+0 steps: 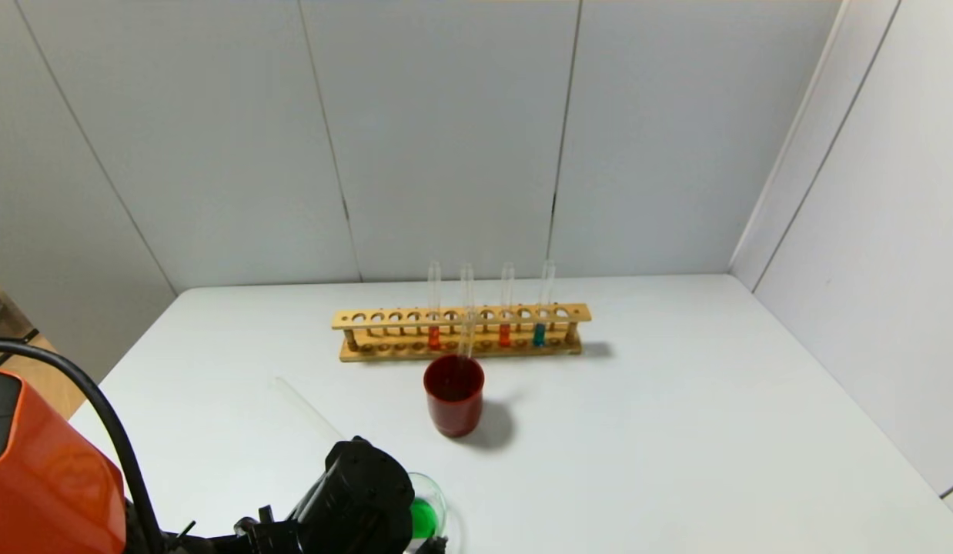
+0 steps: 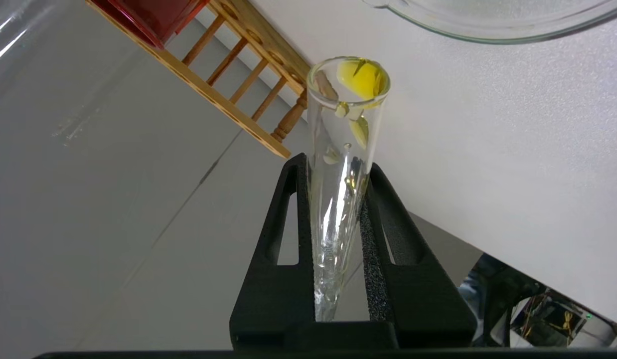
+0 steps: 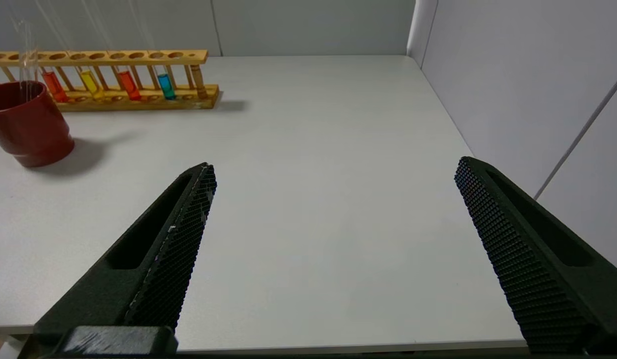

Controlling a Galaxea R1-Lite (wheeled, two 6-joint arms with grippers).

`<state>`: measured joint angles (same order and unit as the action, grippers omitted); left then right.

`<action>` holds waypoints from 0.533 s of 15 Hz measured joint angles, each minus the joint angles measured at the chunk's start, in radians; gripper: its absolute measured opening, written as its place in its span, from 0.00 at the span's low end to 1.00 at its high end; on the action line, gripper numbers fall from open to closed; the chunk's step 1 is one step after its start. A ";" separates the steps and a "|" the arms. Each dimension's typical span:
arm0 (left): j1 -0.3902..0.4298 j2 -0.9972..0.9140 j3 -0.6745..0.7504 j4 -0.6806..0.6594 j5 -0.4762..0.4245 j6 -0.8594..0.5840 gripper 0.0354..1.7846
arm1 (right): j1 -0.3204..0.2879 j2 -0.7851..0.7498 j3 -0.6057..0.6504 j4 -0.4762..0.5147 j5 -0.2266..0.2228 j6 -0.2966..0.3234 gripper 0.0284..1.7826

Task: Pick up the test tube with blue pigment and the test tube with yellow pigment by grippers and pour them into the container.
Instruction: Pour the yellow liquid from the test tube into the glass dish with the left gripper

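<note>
Left hand (image 2: 338, 164) tipped, clamping yellow test tube (image 2: 344, 149) mouth-down beside container (image 1: 430, 508).

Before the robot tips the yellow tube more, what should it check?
1. Left gripper shut on the test tube with yellow pigment: ok.
2. Yellow liquid sits at the tube's mouth: ok.
3. Tube mouth above the container: cannot tell; the rim is near but apart.
4. Container upright, green liquid inside: ok.
5. Right gripper open, off to the side: ok.
6. Red cup out of the way: ok.
</note>
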<state>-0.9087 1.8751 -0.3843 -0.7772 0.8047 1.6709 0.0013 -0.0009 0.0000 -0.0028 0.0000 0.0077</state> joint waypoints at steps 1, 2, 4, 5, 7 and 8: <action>-0.004 0.000 0.000 0.000 0.006 0.002 0.17 | 0.000 0.000 0.000 0.000 0.000 0.000 0.98; -0.007 0.001 0.000 0.000 0.008 0.004 0.17 | 0.000 0.000 0.000 0.000 0.000 0.000 0.98; -0.018 0.004 -0.003 0.000 0.026 0.023 0.17 | 0.000 0.000 0.000 0.000 0.000 0.000 0.98; -0.021 0.006 -0.005 0.000 0.035 0.033 0.17 | 0.000 0.000 0.000 0.000 0.000 0.000 0.98; -0.026 0.012 -0.008 0.000 0.046 0.041 0.17 | 0.000 0.000 0.000 0.000 0.000 0.000 0.98; -0.026 0.013 -0.008 0.000 0.055 0.053 0.17 | 0.000 0.000 0.000 0.000 0.000 0.000 0.98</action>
<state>-0.9351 1.8883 -0.3926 -0.7774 0.8600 1.7236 0.0013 -0.0009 0.0000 -0.0028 0.0000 0.0077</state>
